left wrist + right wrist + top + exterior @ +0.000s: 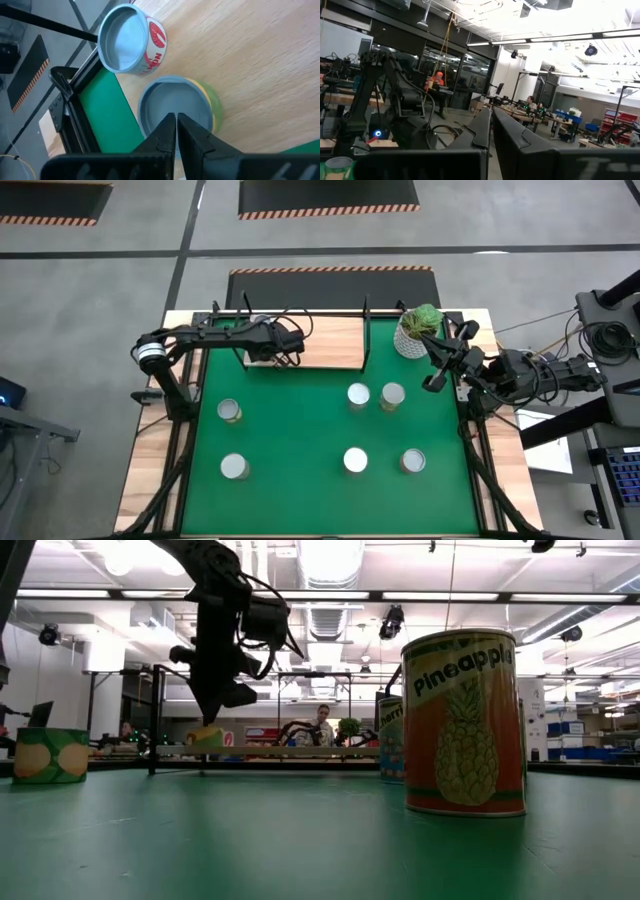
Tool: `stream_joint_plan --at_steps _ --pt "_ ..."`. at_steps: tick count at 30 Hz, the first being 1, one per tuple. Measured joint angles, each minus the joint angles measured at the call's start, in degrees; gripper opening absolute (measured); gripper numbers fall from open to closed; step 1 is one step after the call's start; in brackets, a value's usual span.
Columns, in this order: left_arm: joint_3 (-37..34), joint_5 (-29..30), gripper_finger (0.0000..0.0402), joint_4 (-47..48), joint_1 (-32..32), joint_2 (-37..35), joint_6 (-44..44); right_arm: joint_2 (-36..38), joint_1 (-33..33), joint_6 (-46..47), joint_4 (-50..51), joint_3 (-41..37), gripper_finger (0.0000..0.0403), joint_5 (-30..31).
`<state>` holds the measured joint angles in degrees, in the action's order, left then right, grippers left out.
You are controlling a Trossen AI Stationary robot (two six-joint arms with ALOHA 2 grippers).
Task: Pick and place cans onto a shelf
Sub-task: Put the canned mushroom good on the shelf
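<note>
The light-wood shelf (330, 345) with black end frames stands at the far side of the green mat (300, 480). Two cans stand on its left end: a red-labelled one (132, 40) and a yellow-green one (175, 100). My left gripper (176, 125) is shut, pointing down right over the yellow-green can's silver top; it also shows in the low view (213, 710). Several more cans stand upright on the mat, among them two at the left (229, 411) (234, 467) and a pineapple can (465, 720). My right gripper (491, 125) is shut and empty at the table's right edge (438, 370). My left gripper's shut fingers (165, 131) stand over the yellow-green can's round top (172, 97), coming from above. I cannot tell whether they touch it. The can stands upright on the shelf board.
A white pot with a green plant (418, 330) stands at the far right, beside the shelf's right frame (365, 330) and close to my right arm. Four cans (358, 395) (391, 396) (355, 461) (413, 461) stand on the mat's right half. People sit in the room beyond.
</note>
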<state>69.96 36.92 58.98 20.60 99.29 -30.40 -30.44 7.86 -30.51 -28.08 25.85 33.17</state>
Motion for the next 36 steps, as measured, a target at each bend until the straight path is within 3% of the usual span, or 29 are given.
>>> stream_joint_plan --at_steps 24,36 --pt "-2.2 -4.9 0.0000 1.6 -1.4 -0.1 -3.2 0.0 0.0 -0.1 0.1 0.0 0.0011 0.0" --pt "-2.2 -4.5 0.0000 2.2 -2.0 -0.2 -4.5 0.0 0.0 -0.1 0.1 0.0 0.0011 0.0"
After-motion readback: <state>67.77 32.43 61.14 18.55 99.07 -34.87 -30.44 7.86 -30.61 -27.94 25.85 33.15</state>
